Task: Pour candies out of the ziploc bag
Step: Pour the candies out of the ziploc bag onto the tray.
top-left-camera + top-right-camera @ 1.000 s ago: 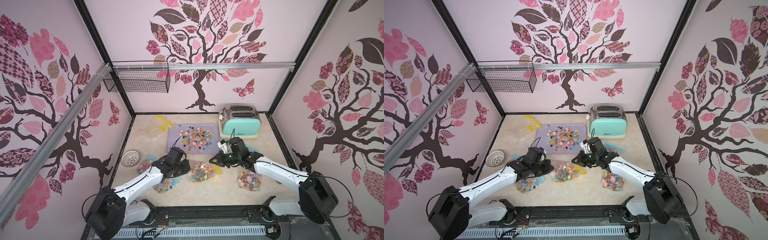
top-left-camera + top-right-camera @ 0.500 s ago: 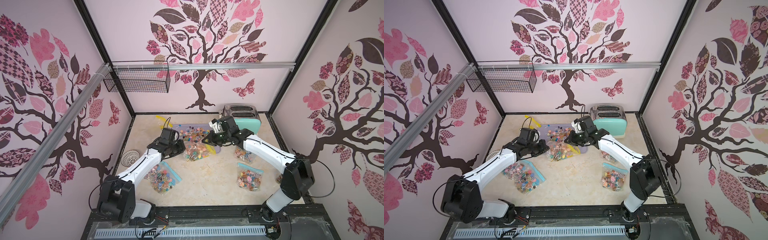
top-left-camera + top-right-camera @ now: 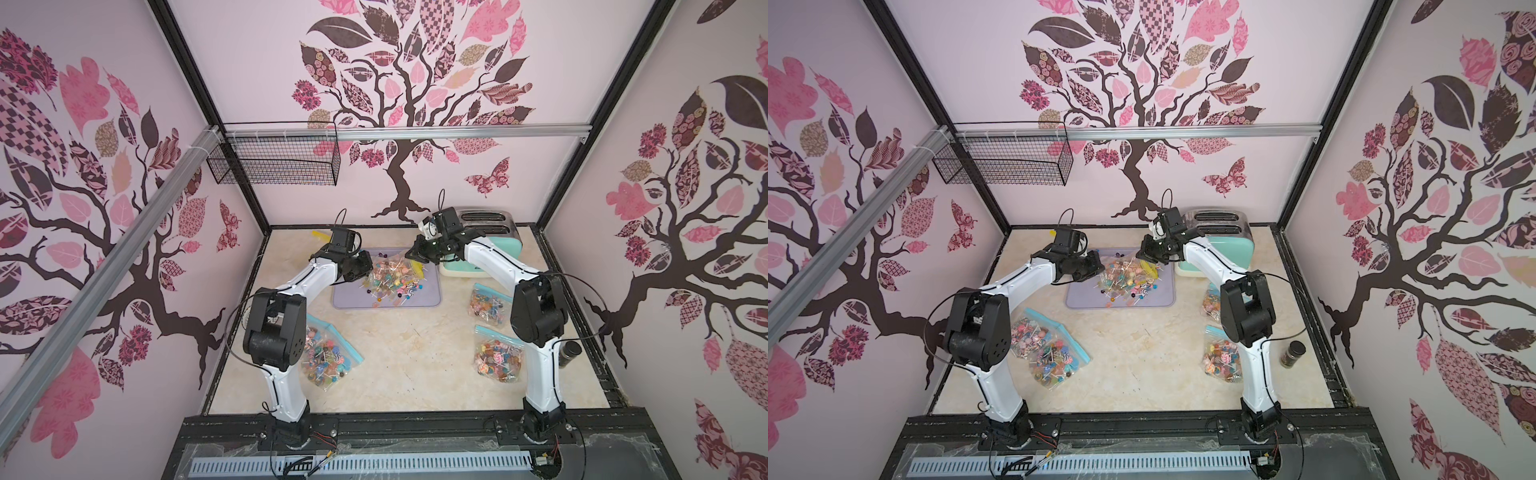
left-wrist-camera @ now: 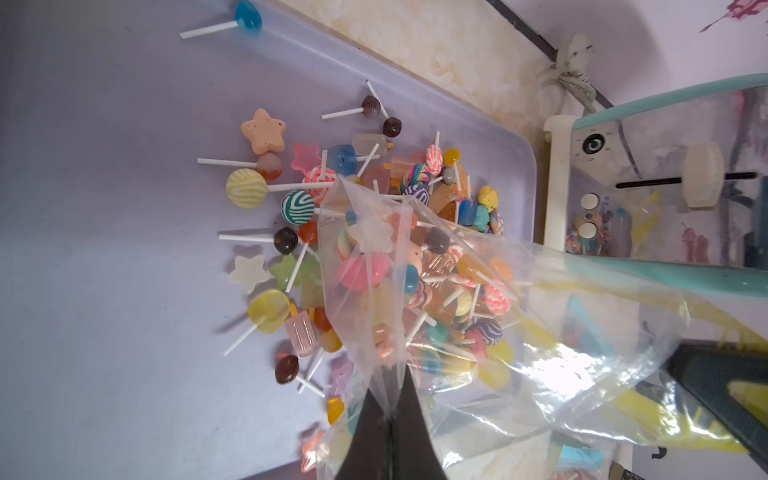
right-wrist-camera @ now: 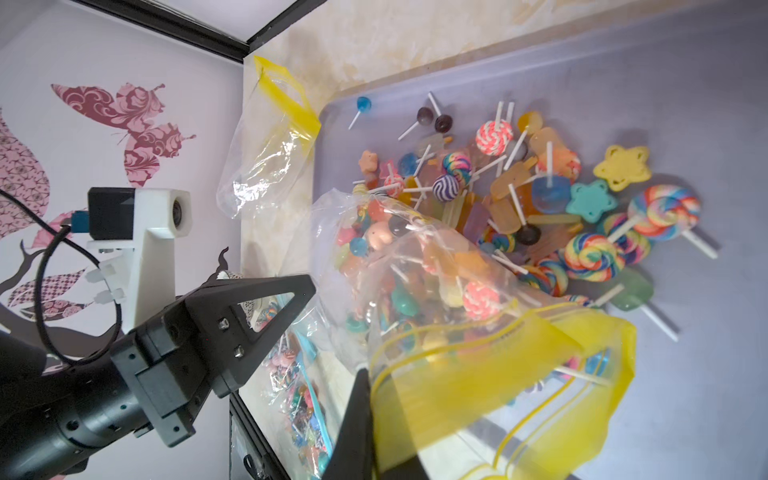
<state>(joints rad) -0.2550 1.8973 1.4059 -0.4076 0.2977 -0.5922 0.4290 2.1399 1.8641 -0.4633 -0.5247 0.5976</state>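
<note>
Pouring step, in progress. The bag (image 4: 457,332) is held slung between the two pincers: the left pincer (image 4: 388,411) is closed on its clear end, the right pincer (image 3: 412,254) is closed on its yellow-zip end. Directly beneath both pincers the tray (image 4: 104,208) is seen, with a heap of candies (image 4: 298,206) lying in it; many more are contained in the bag. It is judged that the clear end must next be raised above the zip end, with the mouth kept over the tray. An empty bag (image 5: 266,158) lies beyond the left pincer, beside the tray; full bags (image 3: 496,361) are left on the counter (image 3: 415,353), well apart from both pincers, toward the arm bases.
</note>
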